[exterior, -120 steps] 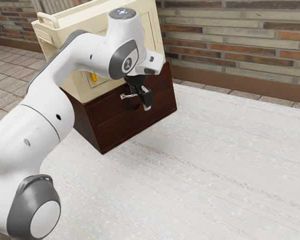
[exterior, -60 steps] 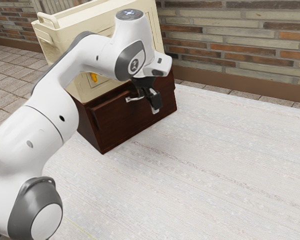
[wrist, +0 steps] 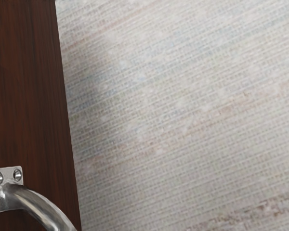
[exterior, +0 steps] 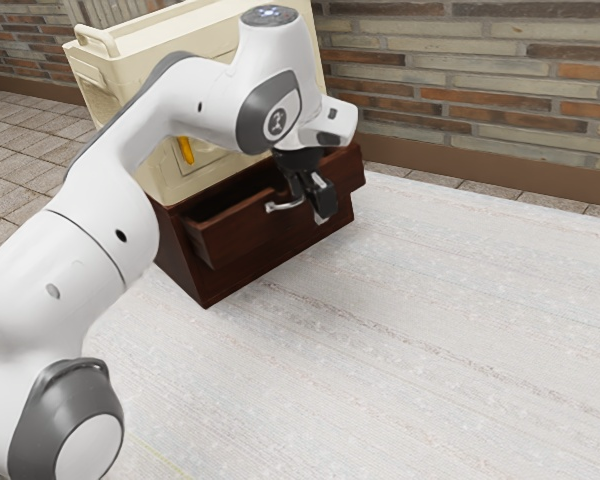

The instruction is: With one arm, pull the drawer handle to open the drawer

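At the metal drawer handle [exterior: 280, 207], my gripper [exterior: 316, 204] points downward, covering the handle's far part; whether it is clamped there is hard to see. The dark reddish-brown drawer [exterior: 242, 236] stands partly out of its cabinet, with a dark gap visible behind its front panel. In the wrist view, the curved silver handle [wrist: 41, 208] and its screwed mounting plate are beside the drawer's dark wood [wrist: 29, 96].
A cream cabinet [exterior: 100, 85] with a yellow handle [exterior: 186, 151] sits on top of the dark wooden cabinet [exterior: 185, 262]. Pale woven floor covering [exterior: 410, 330] extends in front. A brick wall [exterior: 460, 90] rises behind.
The drawer has gone from closed to partly open, its front coming away from the cabinet. My gripper and the handle have moved together toward the exterior view's right.
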Available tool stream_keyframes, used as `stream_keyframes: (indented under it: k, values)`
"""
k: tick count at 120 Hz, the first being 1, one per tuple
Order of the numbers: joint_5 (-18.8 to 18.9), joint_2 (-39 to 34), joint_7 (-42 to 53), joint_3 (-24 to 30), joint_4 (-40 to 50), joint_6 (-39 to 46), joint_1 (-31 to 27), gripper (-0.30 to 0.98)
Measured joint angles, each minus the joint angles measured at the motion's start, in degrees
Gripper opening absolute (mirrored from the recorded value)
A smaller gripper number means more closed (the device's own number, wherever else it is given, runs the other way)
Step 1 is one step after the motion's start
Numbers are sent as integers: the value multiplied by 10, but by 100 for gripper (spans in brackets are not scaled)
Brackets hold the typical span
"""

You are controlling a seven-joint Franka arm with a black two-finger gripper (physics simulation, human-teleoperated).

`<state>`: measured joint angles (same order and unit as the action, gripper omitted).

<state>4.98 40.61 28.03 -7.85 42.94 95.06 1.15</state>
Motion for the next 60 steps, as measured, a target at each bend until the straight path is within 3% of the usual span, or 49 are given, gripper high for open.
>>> stream_keyframes:
  k: [36,60]
  values:
    - [-3,-7,-13,12,7,-14,7,67]
    - [-4,-15,-21,23,16,-19,9,69]
